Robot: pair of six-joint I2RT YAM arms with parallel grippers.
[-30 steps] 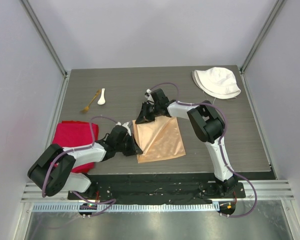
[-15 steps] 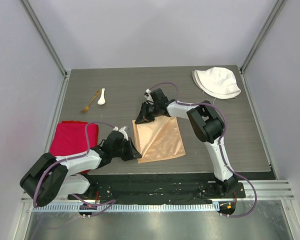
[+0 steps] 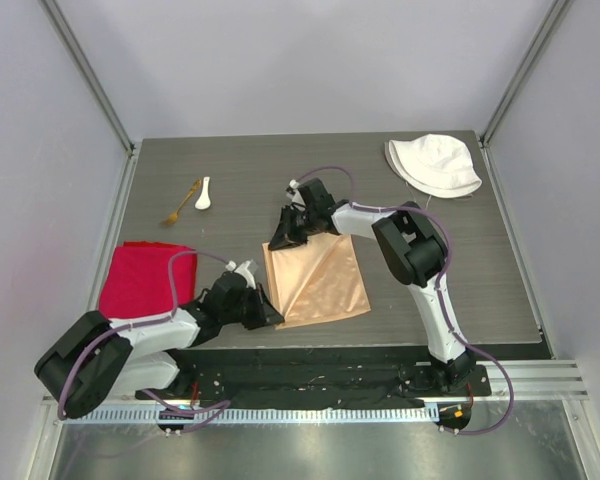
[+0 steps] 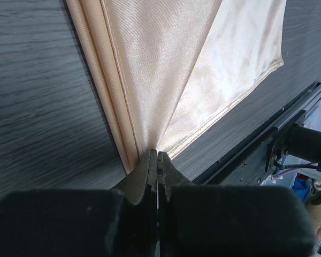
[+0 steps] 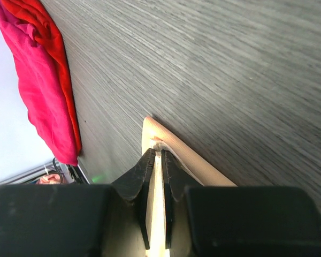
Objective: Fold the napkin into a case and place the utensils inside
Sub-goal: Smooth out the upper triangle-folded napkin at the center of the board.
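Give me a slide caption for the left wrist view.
Left gripper pinches a corner of the shiny peach-orange cloth napkin on the dark wood-grain table.

the left gripper is sliding back toward the table's near edge, drawing the near-left corner of the napkin with it; its arm is swinging off the red cloth, baring more of it; the right gripper is edging slightly leftward

You had open table along the right edge and far middle, white hat blocked the far right corner, spoon and fork lay far left, red cloth filled the near left corner, napkin, left gripper and right gripper crowded the near middle.
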